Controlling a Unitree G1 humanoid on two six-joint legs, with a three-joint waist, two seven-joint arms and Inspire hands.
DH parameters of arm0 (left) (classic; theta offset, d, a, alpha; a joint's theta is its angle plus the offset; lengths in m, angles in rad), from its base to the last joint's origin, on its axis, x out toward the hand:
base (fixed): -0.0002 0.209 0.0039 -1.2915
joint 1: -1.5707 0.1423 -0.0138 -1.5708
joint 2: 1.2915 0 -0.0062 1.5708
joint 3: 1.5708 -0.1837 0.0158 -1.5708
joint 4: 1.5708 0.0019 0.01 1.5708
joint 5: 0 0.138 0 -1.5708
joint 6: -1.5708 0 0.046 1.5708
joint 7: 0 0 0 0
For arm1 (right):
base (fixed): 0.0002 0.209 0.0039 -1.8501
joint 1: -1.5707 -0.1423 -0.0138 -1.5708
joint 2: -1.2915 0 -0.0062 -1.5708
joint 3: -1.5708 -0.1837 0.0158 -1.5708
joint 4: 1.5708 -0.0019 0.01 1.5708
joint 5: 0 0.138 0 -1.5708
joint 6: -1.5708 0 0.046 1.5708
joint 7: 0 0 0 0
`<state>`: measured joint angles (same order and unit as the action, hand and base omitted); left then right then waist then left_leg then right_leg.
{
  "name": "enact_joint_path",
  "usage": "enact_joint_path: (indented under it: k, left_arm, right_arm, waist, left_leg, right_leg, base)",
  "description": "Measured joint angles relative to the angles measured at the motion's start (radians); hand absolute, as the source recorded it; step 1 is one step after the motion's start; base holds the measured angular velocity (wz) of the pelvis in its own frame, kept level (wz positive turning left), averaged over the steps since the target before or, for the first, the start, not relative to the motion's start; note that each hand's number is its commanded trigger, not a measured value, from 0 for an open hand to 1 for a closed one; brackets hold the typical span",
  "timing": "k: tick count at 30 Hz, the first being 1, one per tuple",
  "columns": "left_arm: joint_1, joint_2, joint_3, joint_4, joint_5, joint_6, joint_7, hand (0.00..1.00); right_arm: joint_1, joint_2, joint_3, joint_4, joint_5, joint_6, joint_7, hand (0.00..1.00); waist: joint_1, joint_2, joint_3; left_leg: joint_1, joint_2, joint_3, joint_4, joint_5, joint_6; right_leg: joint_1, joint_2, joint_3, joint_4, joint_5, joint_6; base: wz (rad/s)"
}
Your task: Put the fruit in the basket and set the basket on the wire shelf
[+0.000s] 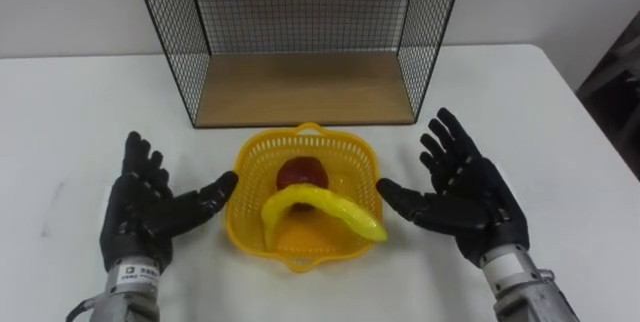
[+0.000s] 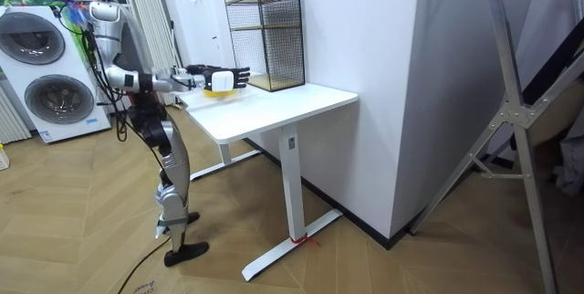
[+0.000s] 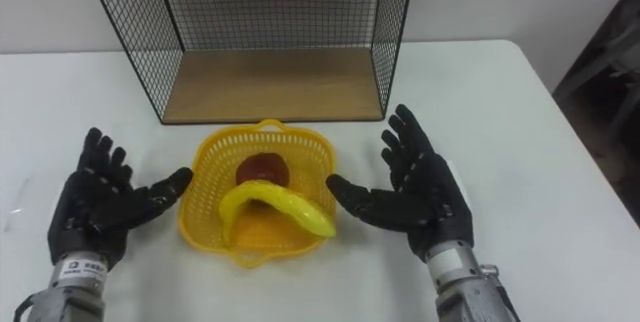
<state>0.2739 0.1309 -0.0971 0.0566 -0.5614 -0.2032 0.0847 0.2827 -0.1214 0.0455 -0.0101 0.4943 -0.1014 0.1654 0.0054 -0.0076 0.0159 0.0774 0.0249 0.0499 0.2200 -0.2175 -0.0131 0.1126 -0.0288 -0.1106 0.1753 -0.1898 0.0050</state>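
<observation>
Home laundry corner: washing machines (image 2: 35, 40), wood floor (image 2: 82, 207)

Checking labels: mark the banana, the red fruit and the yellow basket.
banana (image 1: 320, 200), left eye view, middle of its curve.
red fruit (image 1: 300, 173), left eye view, its visible top.
yellow basket (image 1: 252, 172), left eye view, its left wall.

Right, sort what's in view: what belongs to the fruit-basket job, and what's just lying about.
Job: yellow basket, banana and red apple inside it, wire shelf, white table, left hand and right hand, both open beside the basket.
Lying about: washing machines, metal frame, both off the table.
</observation>
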Motion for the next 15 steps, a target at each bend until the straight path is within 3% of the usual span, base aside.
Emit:
enact_joint_path:
  k: [8,15]
  left_arm:
    - [0.001,0.0,-0.041,0.0,-0.159,0.001,-0.095,0.0]
    - [0.001,-0.002,-0.042,0.003,-0.174,0.017,-0.151,0.0]
  right_arm:
    - [-0.01,0.0,0.031,0.038,0.138,-0.001,0.036,0.0]
    - [-0.011,0.02,0.033,0.069,0.147,-0.006,0.088,0.0]
  waist:
    - [0.0,0.006,-0.002]
    - [0.0,-0.006,-0.0027]
  left_leg:
    - [0.001,0.003,0.018,-0.007,0.0,0.0]
    - [0.001,0.003,0.02,-0.007,0.0,0.0]
  right_leg:
    - [-0.009,0.002,0.017,0.012,0.0,0.0]
    - [-0.011,0.002,0.018,0.012,0.0,0.0]
  base:
    - [-0.06]
    - [-0.01]
